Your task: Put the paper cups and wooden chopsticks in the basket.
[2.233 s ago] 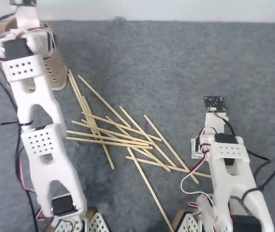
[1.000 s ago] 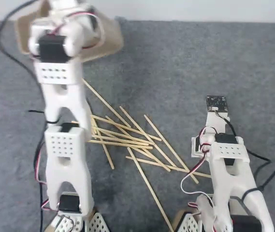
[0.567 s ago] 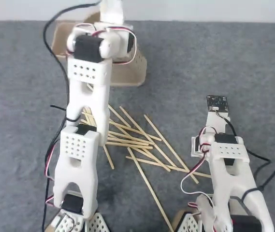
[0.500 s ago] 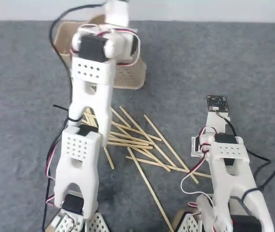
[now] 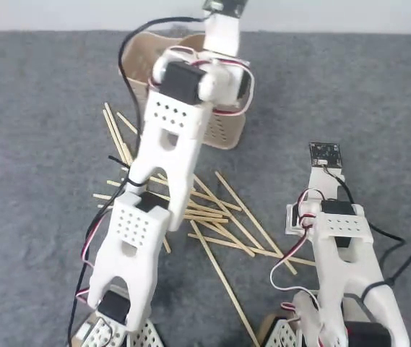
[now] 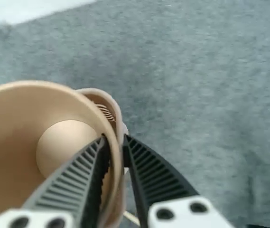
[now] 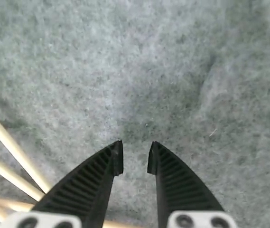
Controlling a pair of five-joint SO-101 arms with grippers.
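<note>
Basket [image 5: 227, 132]: stands on grey carpet [image 5: 335, 79] at 12 o'clock in the high view, partly covered by the left arm [image 5: 169, 144]. Perforated side wall exposed at its 4 o'clock corner.

Left arm: spans from the 7 o'clock edge up to 12 o'clock, wrist above the basket's far rim.

Left gripper [image 6: 115, 139]: clamps the wall of a cup [image 6: 59, 142] at its rim, one jaw inside, the other outside. Cup tan, round-bottomed, mouth turned toward the wrist camera. Pressed between cup and outer jaw, a pale slotted edge, probably the basket's own wall, though too blurred to be sure.

Chopsticks [image 5: 209, 215]: lie loose on the carpet in a crossed pile at the centre, at 6 o'clock of the basket and outside it. A few more fanned out at 8 o'clock of the basket. One long stick angled off toward the 6 o'clock edge.

Right arm [image 5: 342, 231]: folded at 4 o'clock in the high view, at 3 o'clock of the pile, nearest stick tips just beside it.

Right gripper [image 7: 135, 149]: jaws slightly parted, nothing between them, pointed down at bare carpet. Several chopstick lengths [image 7: 11, 149] near one jaw.
</note>
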